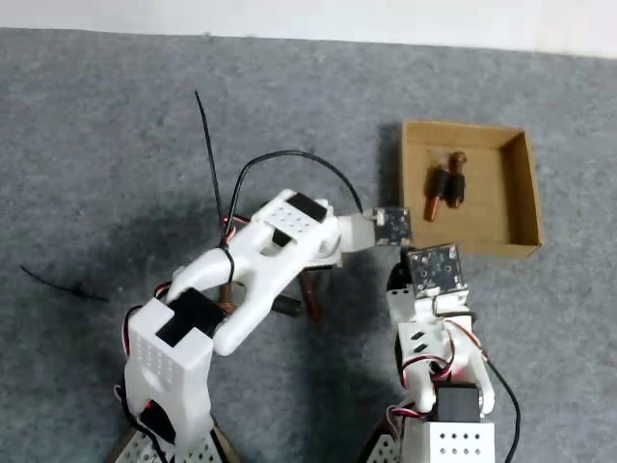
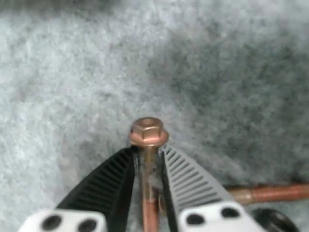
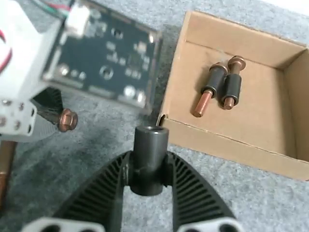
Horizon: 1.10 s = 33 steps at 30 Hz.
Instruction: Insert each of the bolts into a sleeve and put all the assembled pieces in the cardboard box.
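My left gripper (image 2: 148, 151) is shut on the shank of a copper bolt (image 2: 148, 132), its hex head sticking out past the fingertips above the grey carpet. My right gripper (image 3: 147, 159) is shut on a black sleeve (image 3: 150, 144), held upright with its bore showing. In the right wrist view the left gripper's bolt (image 3: 67, 119) hangs a short way to the side of the sleeve, apart from it. The cardboard box (image 1: 469, 128) stands at the back right and holds two assembled pieces (image 1: 444, 185), also seen as bolts in sleeves (image 3: 219, 89).
A loose copper bolt (image 2: 270, 193) and a black sleeve (image 2: 273, 222) lie on the carpet beside the left gripper; they show under the left arm as a bolt (image 1: 311, 294) and a sleeve (image 1: 285, 307). Black cable ties (image 1: 64, 286) lie at the left.
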Motion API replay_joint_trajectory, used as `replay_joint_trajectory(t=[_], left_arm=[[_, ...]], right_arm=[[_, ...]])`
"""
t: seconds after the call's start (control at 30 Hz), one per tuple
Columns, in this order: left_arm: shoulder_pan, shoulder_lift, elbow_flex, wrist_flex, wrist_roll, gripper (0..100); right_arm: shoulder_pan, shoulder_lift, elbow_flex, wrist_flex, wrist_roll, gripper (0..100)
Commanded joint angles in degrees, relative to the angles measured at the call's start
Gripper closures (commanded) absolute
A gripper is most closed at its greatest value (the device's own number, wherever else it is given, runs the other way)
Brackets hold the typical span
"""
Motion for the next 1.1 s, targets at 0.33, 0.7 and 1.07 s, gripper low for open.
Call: replay_joint_trajectory(t=[0.33,0.7,1.07], left_arm=[[-4.0,-39.3,34.9,-24.7,10.6,100],[-9.7,-64.9,48.3,-31.6,28.8,100],[-12.1,-79.9,54.7,-31.6,40.4,100]], right_arm=[[0.5,-1.2,2.3,-2.2,-0.4,99.5],[-8.4,-1.2,2.7,-3.3,-0.4,99.5],[-18.9,-1.1,7.0,-23.3,-0.5,99.5]])
